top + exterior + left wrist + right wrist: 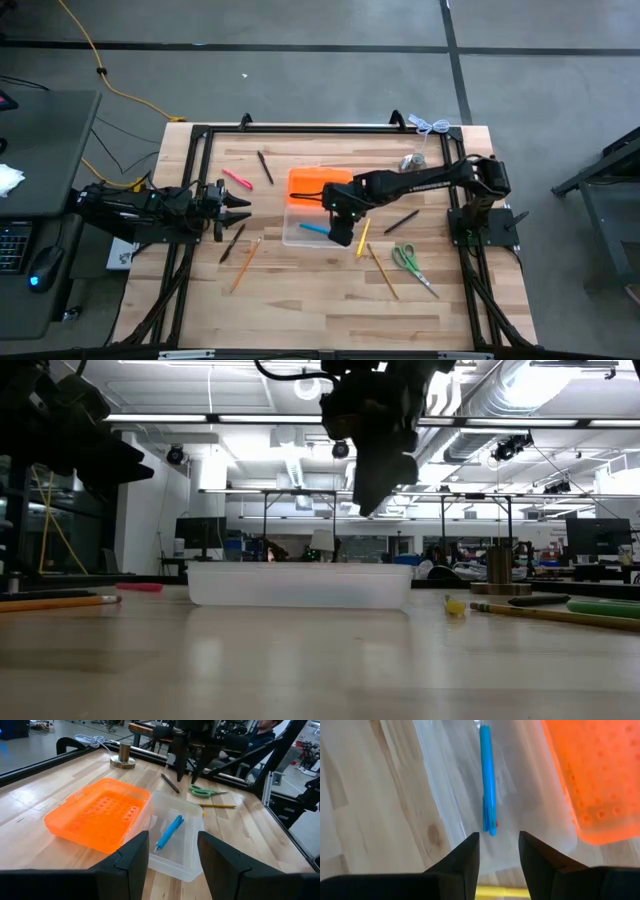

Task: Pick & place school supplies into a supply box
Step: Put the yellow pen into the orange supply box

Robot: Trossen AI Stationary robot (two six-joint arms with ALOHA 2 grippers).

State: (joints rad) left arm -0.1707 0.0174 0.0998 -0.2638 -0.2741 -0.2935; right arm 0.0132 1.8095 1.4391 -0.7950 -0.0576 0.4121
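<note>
The right gripper [498, 851], fingers spread and empty, is hovering over the supply box [310, 232]; descending, it could probably clip the rim.

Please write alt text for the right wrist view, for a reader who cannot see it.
A blue pen lies inside the clear supply box, seen from above past the right tool, whose two dark fingers stand apart and empty. The box's orange lid lies open beside it on the wooden table.

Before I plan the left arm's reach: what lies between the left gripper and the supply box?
In the high view, only bare tabletop separates the left gripper from the supply box; the pink pen lies off that line.
</note>
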